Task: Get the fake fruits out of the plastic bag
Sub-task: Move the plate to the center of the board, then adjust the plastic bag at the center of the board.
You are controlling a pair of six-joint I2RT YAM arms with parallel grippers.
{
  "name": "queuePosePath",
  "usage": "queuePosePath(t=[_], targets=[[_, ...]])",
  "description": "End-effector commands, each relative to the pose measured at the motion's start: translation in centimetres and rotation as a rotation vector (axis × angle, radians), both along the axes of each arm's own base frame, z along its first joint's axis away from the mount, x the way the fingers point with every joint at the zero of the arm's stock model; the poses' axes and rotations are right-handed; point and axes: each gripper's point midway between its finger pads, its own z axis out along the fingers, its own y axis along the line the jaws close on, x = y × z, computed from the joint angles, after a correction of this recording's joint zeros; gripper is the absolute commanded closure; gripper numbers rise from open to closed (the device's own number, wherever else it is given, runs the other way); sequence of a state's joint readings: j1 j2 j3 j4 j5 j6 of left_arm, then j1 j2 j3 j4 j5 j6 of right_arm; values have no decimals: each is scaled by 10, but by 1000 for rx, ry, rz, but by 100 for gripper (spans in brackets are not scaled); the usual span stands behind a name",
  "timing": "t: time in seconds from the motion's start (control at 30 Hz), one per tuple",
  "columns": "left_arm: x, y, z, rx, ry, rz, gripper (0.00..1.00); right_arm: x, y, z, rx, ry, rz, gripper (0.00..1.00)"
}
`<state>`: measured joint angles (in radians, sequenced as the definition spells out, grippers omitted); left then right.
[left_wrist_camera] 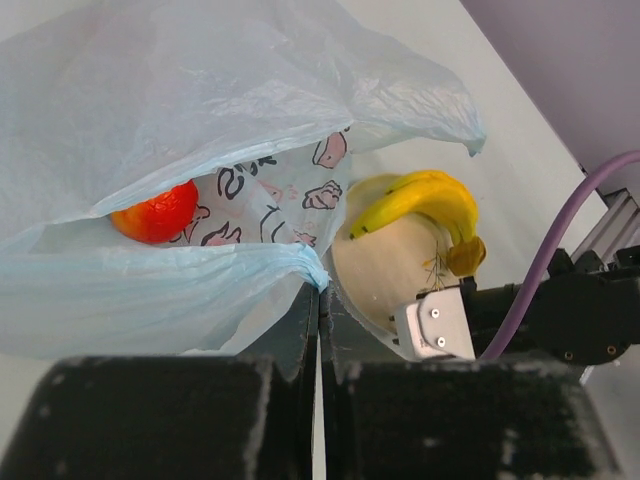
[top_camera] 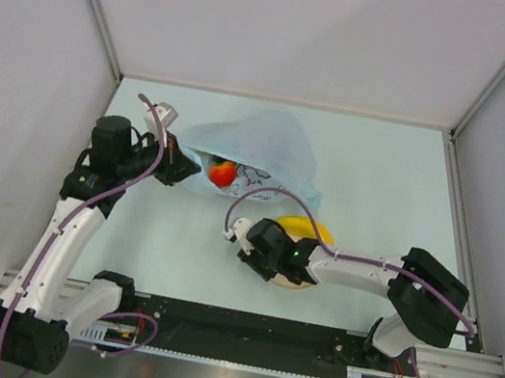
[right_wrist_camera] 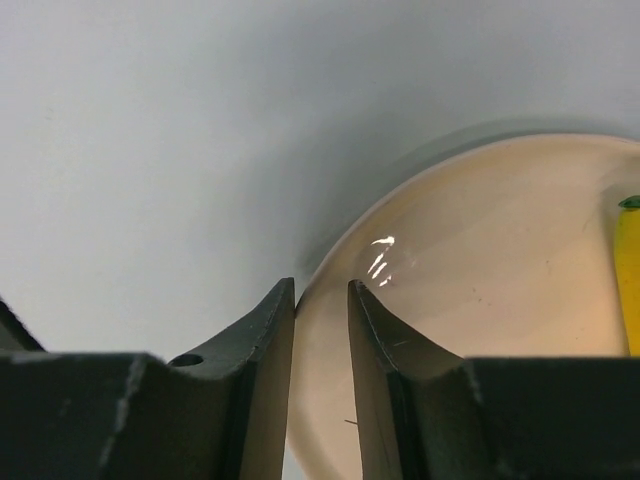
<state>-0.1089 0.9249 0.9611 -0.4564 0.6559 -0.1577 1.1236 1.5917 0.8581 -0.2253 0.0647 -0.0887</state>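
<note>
Tightly, left gripper (left_wrist_camera: 318, 292) pinches plastic bag (left_wrist_camera: 200, 100); right gripper (right_wrist_camera: 321, 292) hovers slightly parted over plate (right_wrist_camera: 470, 270).

The left arm (top_camera: 65, 225) runs forward along the left side, then bends right at the wrist. The left gripper (left_wrist_camera: 318, 292) has its 2 fingers pressed together, pinching the rim of the bag (left_wrist_camera: 200, 100). The right arm (top_camera: 366, 266) lies low, stretched leftward. The right gripper (right_wrist_camera: 322, 292) points down, its 2 fingers a narrow gap apart, gripping nothing.
</note>
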Motion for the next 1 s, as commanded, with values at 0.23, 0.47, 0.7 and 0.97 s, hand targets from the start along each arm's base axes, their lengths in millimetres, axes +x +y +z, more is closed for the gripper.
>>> queuePosePath(t=[0.23,0.47,0.7,0.97], targets=[[3,-8,24,-46,-29,-38,100,48,-55,12,-33,-83,-44,62],[-7,-11,18,-77,42,-44,100,-5,12,93,150,-73,143,31],[-17,-18,24,-64,52,-117,100,68,56,195,375,-262,21,39],[-24,-23,11,20,64,-218,100,169,52,161,396,-240,-22,57]])
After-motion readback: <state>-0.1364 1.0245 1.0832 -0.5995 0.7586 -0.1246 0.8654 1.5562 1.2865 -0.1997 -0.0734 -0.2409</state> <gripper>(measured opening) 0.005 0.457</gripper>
